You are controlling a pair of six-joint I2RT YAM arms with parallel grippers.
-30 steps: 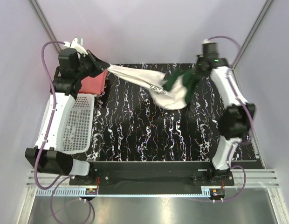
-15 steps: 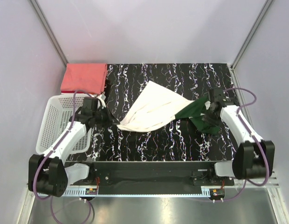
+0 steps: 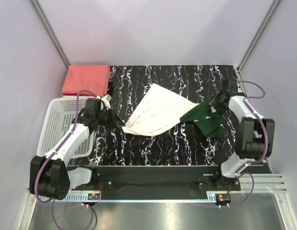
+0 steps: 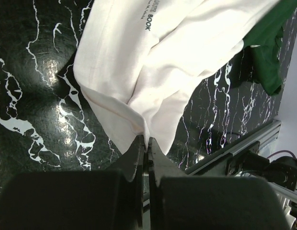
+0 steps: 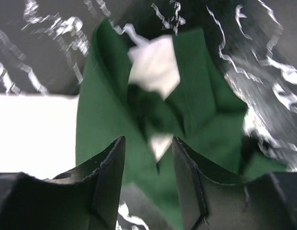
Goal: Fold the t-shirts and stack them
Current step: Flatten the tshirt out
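The salmon-red t-shirt (image 3: 86, 80) lay folded; the cream-white t-shirt (image 3: 160, 115) sprawled on the counter (image 3: 139, 146), unfolded and unstacked (left pincer (image 4: 145, 143) clamped on its corner, right pincer (image 5: 147, 143) parted, empty).

Cream/grn tee (image 3: 160, 115) rumpled, spread at ctr, grn end to R; salmon-red tee (image 3: 86, 80) folded flat, far-L corner.

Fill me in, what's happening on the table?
The cream shirt lies partly spread on the table. The left gripper is shut on one cream corner. The right gripper hangs open over the green part, holding nothing. The red shirt lies folded at the far left, behind the basket.
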